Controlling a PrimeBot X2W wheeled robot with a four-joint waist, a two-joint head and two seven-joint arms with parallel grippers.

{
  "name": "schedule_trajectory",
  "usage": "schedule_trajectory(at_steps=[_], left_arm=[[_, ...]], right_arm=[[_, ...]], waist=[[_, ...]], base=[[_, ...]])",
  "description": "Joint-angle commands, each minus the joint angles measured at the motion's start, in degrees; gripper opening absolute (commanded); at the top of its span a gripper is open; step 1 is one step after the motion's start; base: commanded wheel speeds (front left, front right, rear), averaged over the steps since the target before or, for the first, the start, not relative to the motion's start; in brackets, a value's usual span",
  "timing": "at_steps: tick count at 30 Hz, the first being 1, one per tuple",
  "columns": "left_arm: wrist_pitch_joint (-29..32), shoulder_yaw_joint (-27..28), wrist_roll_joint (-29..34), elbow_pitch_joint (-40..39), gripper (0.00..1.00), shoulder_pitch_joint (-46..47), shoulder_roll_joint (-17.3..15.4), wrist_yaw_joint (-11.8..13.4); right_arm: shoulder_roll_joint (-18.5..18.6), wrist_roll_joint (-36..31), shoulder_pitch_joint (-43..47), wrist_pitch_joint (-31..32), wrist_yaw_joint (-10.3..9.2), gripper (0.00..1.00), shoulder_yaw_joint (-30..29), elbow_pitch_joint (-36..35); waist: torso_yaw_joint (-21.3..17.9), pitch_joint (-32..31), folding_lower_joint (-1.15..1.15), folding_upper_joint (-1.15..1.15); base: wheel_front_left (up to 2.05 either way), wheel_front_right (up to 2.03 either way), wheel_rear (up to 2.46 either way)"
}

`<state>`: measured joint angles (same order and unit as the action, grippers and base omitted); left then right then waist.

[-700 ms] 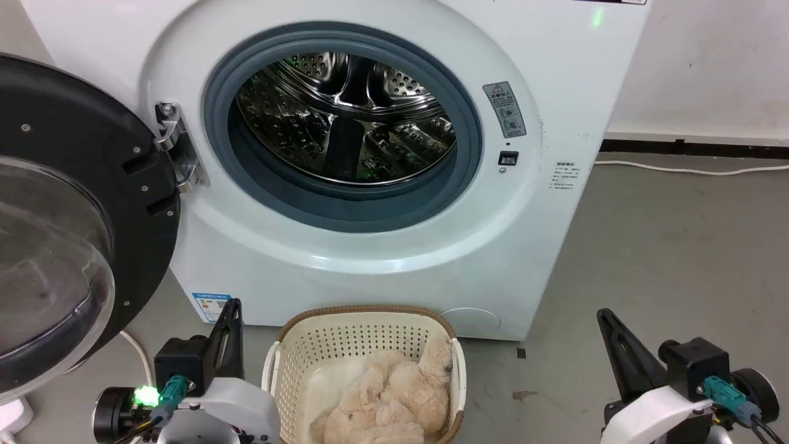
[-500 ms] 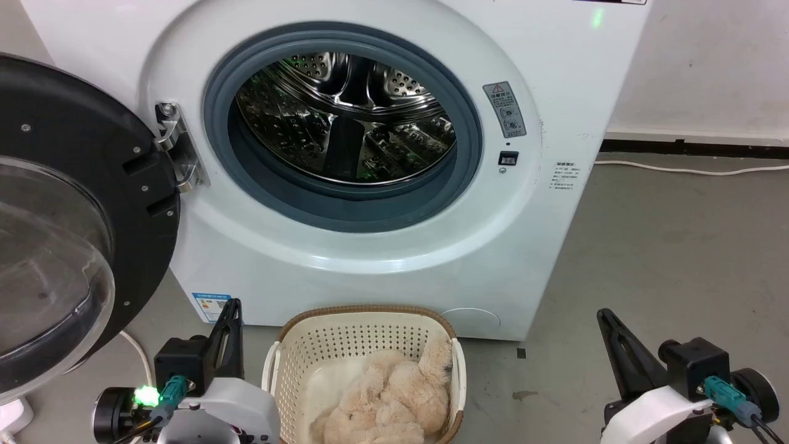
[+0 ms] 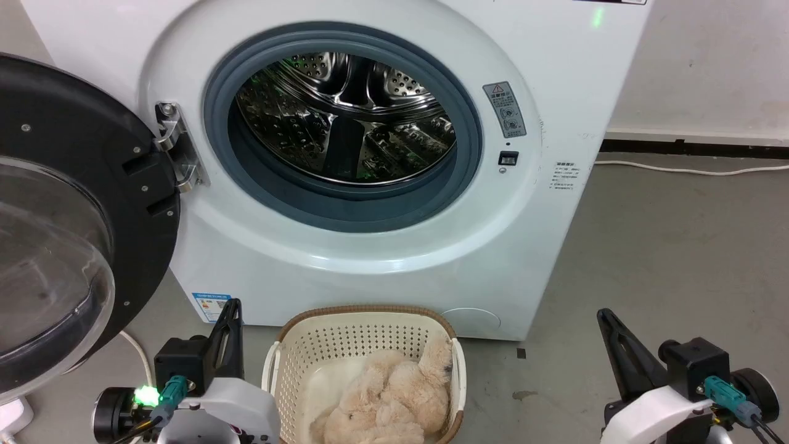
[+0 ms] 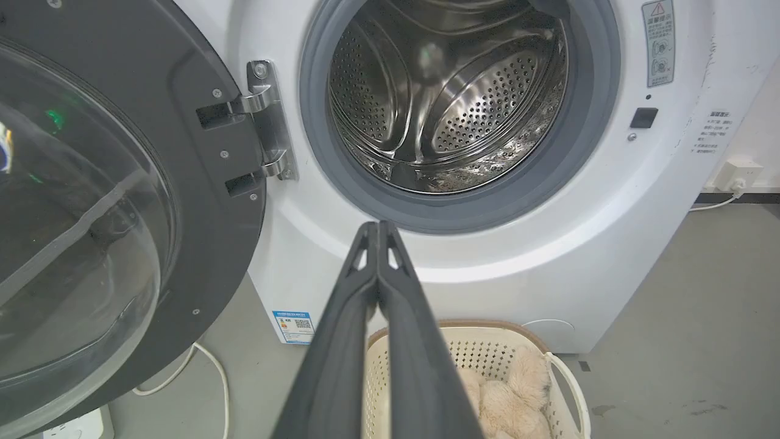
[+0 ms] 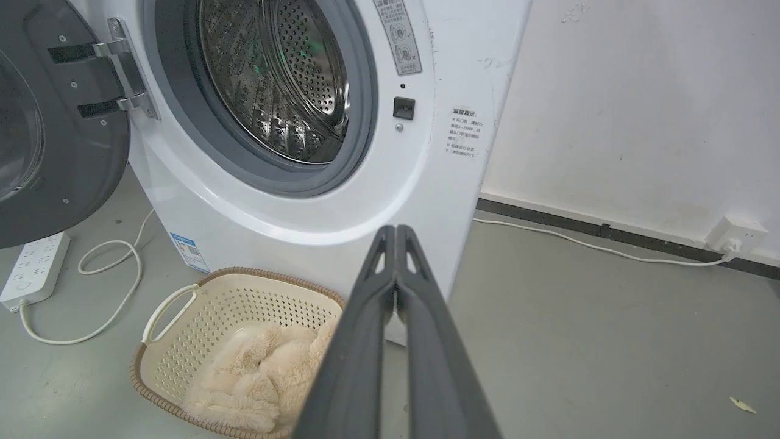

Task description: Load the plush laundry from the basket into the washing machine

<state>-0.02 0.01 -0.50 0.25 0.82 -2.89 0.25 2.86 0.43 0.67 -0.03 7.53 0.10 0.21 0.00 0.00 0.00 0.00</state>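
The plush laundry is lying inside the basket, which is sitting on the floor just before the washing machine, its door standing open. The left claw and right claw are hanging either side of the basket, fingers pressed together, holding nothing.

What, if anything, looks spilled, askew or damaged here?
Nothing serious. The basket stands upright with the plush laundry inside, before the washing machine. Only a small yellowish scrap lies on the floor.
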Motion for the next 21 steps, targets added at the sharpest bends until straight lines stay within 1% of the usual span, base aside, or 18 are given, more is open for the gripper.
schedule_trajectory(at_steps=[1, 16, 17, 21], left_arm=[[0.02, -0.01, 0.5, -0.25, 0.0, -0.82, 0.02, -0.25], [0.02, -0.01, 0.5, -0.25, 0.0, -0.82, 0.02, -0.25], [0.0, -0.02, -0.01, 0.0, 1.0, 0.0, 0.0, 0.0], [-0.13, -0.1, -0.32, 0.04, 1.0, -0.03, 0.0, 0.07]], right_arm=[[0.01, -0.43, -0.67, 0.03, -0.04, 0.0, -0.1, -0.21], [0.01, -0.43, -0.67, 0.03, -0.04, 0.0, -0.1, -0.21], [0.0, 0.01, 0.0, 0.0, 0.0, 1.0, 0.01, 0.0], [0.0, 0.26, 0.11, -0.12, 0.01, 1.0, 0.11, 0.08]], waist=[[0.0, 0.0, 0.0, 0.0], [0.0, 0.0, 0.0, 0.0], [0.0, 0.0, 0.0, 0.0], [0.0, 0.0, 0.0, 0.0]], base=[[0.0, 0.0, 0.0], [0.0, 0.0, 0.0], [0.0, 0.0, 0.0], [0.0, 0.0, 0.0]])
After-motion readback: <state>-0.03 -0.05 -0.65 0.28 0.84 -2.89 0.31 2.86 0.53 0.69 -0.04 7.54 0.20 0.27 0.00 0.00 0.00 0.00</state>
